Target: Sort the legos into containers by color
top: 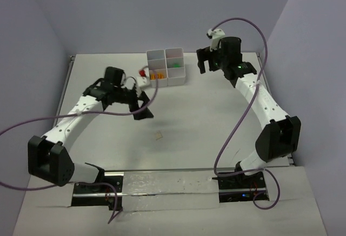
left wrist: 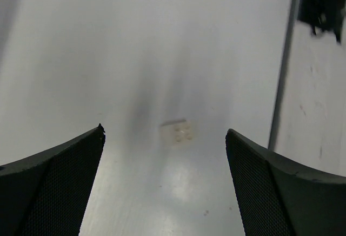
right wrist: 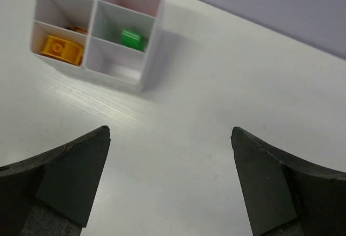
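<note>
I see bare table (top: 205, 128) all round the small white lego (top: 158, 135), which lies alone near the middle, well apart from every edge and wall. The left gripper (top: 145, 107) hangs at about 11 o'clock from it with its jaws spread wide. In the left wrist view the lego (left wrist: 177, 132) sits between the fingertips (left wrist: 92, 141), touching neither.

The white tray (top: 166, 66) stands at 12 o'clock from the lego, close to the far edge. The right gripper (top: 204, 63) hangs at the tray's 3 o'clock, also spread wide and holding nothing, with open table under it. Through the right wrist I see a yellow piece (right wrist: 59, 48) in the tray's (right wrist: 152, 41) near-left compartment and a green piece (right wrist: 132, 38) in the middle-right one.

A small red and white thing (top: 143, 74) sits at the tray's 9 o'clock, partly behind the left arm, and I cannot tell what it is. A grey strip (left wrist: 281, 84) and a dark shape (left wrist: 324, 3) at 1 o'clock in the left wrist view are cut off
</note>
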{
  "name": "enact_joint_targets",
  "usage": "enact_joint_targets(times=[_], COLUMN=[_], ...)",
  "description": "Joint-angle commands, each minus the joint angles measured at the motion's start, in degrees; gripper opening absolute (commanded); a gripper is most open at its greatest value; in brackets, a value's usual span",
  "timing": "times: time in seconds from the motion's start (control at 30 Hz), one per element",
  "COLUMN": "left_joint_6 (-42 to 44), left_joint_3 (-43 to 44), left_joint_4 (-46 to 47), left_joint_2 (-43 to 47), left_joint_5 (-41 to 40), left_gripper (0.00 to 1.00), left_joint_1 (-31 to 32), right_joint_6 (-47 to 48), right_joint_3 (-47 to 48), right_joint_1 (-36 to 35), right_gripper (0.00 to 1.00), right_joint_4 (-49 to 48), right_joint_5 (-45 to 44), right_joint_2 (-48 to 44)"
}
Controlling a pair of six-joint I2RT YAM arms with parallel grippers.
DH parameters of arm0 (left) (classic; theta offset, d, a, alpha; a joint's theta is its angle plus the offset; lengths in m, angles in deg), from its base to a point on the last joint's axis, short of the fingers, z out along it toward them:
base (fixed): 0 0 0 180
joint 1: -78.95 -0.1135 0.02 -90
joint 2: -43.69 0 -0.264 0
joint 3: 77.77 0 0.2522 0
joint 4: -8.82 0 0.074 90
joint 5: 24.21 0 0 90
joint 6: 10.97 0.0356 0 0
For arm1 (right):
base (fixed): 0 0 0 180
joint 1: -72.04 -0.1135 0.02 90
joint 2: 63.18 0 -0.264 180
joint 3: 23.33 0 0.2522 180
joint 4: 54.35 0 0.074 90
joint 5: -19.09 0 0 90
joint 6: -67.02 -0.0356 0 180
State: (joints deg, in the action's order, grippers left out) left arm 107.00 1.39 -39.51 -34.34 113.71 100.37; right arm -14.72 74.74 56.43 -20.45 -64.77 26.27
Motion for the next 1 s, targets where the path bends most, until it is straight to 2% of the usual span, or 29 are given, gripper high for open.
enact_joint_targets(times=[0.0,0.07,0.17,0.2,0.3,0.47,0.67,0.97], left_joint_6=[15.6,25.4,34.6,35.0,45.1,54.3,61.6,66.7], left_joint_3=[-0.6,1.2,2.1,1.9,1.1,1.0,-3.3,-0.2], left_joint_4=[-12.9,-18.1,-20.4,-20.4,-19.9,-19.4,-13.3,-14.6], left_joint_2=[-5.5,-10.5,-13.8,-14.1,-15.6,-17.4,-15.4,-19.5], left_joint_5=[-5.5,-5.5,-3.5,-3.4,-6.1,-9.6,-13.0,-14.6], left_gripper=[0.98,0.94,0.95,0.95,0.97,0.94,0.92,0.85], left_joint_1=[9.7,13.1,14.5,14.5,18.0,18.7,18.7,18.7], right_joint_6=[1.2,1.5,1.7,1.7,1.9,1.2,0.3,1.2], right_joint_3=[-5.2,-6.6,-8.2,-8.4,-9.6,-12.6,-16.5,-17.7], right_joint_1=[4.1,6.4,8.2,8.3,9.4,10.5,10.8,10.9], right_gripper=[1.00,1.00,1.00,1.00,1.00,1.00,1.00,1.00], right_joint_4=[3.0,2.9,2.5,2.6,2.7,2.7,2.3,2.6], right_joint_5=[1.1,0.9,1.3,1.4,1.6,1.5,0.6,-0.5], right_joint_2=[-0.5,-1.4,-2.8,-2.9,-4.3,-7.9,-11.4,-13.0])
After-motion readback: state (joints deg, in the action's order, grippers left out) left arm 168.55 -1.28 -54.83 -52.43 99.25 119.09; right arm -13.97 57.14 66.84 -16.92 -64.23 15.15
